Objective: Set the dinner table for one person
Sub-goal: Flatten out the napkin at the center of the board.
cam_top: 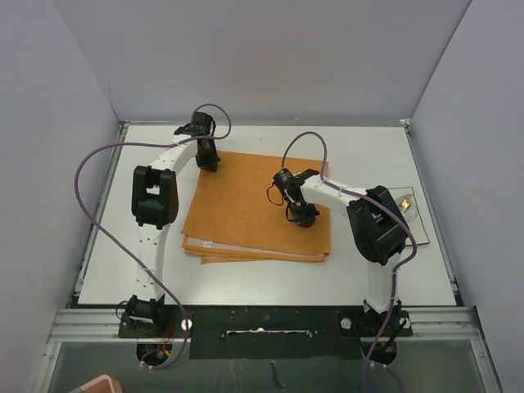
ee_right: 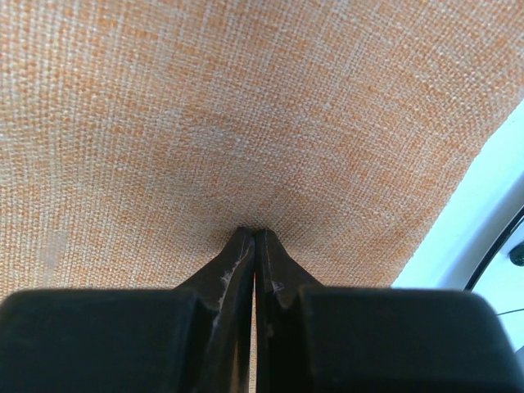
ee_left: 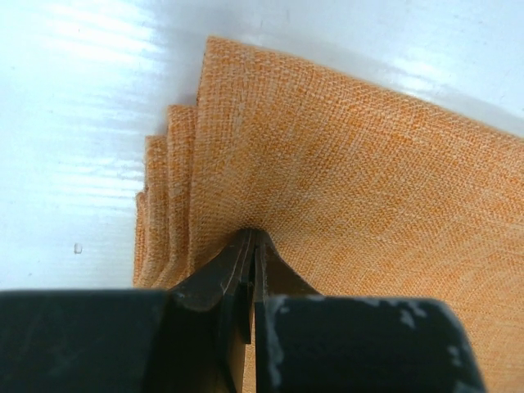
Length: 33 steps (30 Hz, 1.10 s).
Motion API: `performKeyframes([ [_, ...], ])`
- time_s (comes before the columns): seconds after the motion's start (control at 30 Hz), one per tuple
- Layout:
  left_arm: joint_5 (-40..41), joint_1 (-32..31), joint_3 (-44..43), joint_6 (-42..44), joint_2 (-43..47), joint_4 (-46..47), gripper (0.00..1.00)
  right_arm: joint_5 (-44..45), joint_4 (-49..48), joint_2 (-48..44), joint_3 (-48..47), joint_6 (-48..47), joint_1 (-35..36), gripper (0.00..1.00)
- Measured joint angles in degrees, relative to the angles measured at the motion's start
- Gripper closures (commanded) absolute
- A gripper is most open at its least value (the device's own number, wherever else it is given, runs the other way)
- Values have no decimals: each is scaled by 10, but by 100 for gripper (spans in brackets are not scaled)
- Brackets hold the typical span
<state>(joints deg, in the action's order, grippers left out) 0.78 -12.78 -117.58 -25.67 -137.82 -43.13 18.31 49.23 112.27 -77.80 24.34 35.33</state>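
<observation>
We judge the large flat matte white-grey desk (cam_top: pixel 246 282) rigid and not for lifting. It spreads beneath the folded orange woven cloth (cam_top: pixel 246 213), which looks soft and limp, best pinched at a corner. At the cloth's far-left corner our left claw (ee_left: pixel 252 237) is closed, pinching fabric. Our right claw (ee_right: pixel 254 233), closed, presses near the cloth's right edge.

From above, my right arm (cam_top: pixel 377 225) hides part of a small flat thing (cam_top: pixel 412 205) at the table's (cam_top: pixel 270 274) right edge; I can't tell what it is. Both wrist views crop the cloth (ee_left: pixel 368 205). A pink object (cam_top: pixel 102 383) is cut off by the frame's bottom.
</observation>
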Motion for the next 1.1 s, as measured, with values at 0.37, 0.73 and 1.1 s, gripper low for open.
performKeyframes([
  [0.37, -7, 2, -25, 5, -16, 1, 100, -8, 37, 32, -45, -1, -9, 100],
  [0.73, -17, 6, -12, 4, -12, 22, 100, -16, 28, 75, -116, -19, -92, 100],
  [1.1, -36, 11, -19, 5, -13, 23, 100, -1, 34, 94, -143, -29, -97, 100],
])
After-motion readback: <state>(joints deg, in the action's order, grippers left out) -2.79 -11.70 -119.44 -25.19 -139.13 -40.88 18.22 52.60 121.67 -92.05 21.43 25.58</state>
